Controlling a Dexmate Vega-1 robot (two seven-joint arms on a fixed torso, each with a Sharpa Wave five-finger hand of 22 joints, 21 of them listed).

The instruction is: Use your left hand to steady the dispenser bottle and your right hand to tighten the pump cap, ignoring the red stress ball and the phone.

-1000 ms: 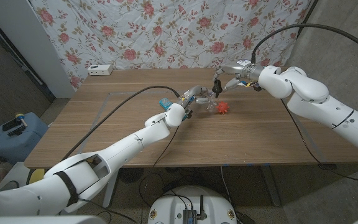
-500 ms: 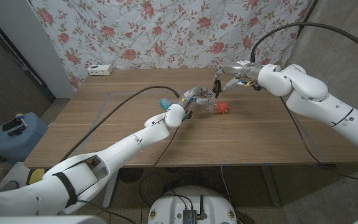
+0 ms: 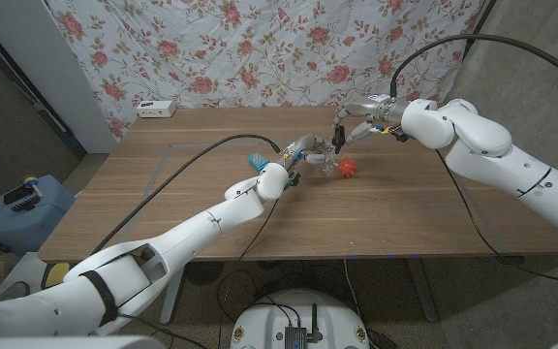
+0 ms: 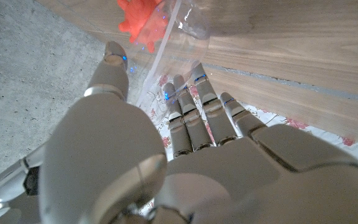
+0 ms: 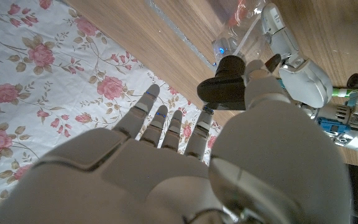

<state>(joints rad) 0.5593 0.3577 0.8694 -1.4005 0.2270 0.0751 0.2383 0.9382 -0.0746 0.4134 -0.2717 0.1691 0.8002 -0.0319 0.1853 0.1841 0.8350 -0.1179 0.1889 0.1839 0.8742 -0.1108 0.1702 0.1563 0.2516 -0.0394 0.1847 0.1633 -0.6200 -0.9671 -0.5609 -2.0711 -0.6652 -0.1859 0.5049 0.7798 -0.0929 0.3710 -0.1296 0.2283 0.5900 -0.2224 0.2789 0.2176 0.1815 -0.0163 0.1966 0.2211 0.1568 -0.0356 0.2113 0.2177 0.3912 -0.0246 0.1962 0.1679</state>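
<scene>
The clear dispenser bottle stands mid-table with its black pump cap on top. My left hand grips the bottle from its left side; its fingers curl against the clear bottle wall. From the right comes my right hand, whose thumb presses the pump cap while its fingers reach past the other side. The red stress ball lies just right of the bottle, and shows through the plastic as the ball.
A small blue flat object, perhaps the phone, lies left of my left hand. At the table's back left sits a white box. A floral cloth hangs behind the table. Black cables run along both arms.
The hands, bottle and ball stand as before.
</scene>
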